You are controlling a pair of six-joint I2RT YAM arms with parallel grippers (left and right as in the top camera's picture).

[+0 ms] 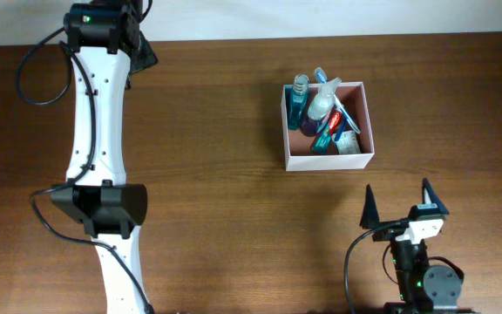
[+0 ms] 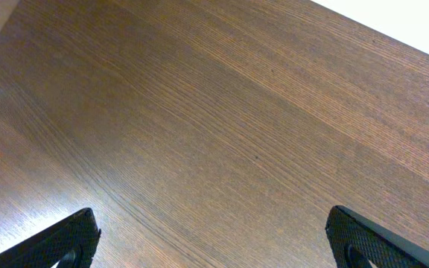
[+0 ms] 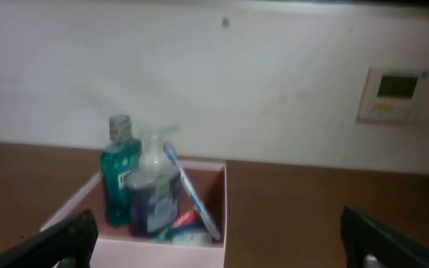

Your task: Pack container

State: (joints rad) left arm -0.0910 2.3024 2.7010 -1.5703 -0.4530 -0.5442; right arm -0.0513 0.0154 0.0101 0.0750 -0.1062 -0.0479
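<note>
At the near right edge of the bench (image 1: pixel 234 218), the right arm's fingers (image 1: pixel 369 209) are pointing toward the far side and standing spread wide, with nothing between them. Just beyond them, right of centre, the container (image 1: pixel 329 161) is sitting flat on the wood, a square shallow box with thin white walls and a reddish-brown inside. It is holding a cluster of toiletries that is crowding toward its far left corner. A teal mouthwash bottle (image 1: pixel 300 96) is standing upright there, and a clear pump bottle (image 1: pixel 319 103) of dark liquid is standing just beside it. A blue toothbrush (image 3: pixel 192 190) is leaning against them, a red-marked tube (image 1: pixel 335 124) is lying lower down, and a small green-and-white packet (image 1: pixel 347 139) is resting near the front wall. Over on the left, the white left arm (image 1: pixel 94 131) is stretching from the near edge to the far left of the bench, well apart from the box. In the left wrist view the left arm's fingers (image 2: pixel 65 242) are also spread fully apart, holding nothing, with only bare wood grain showing beneath. Farthest back, in the right wrist view, a pale wall (image 3: pixel 237 89) is rising behind the bench, carrying a small control panel (image 3: pixel 395 93) on its right.
</note>
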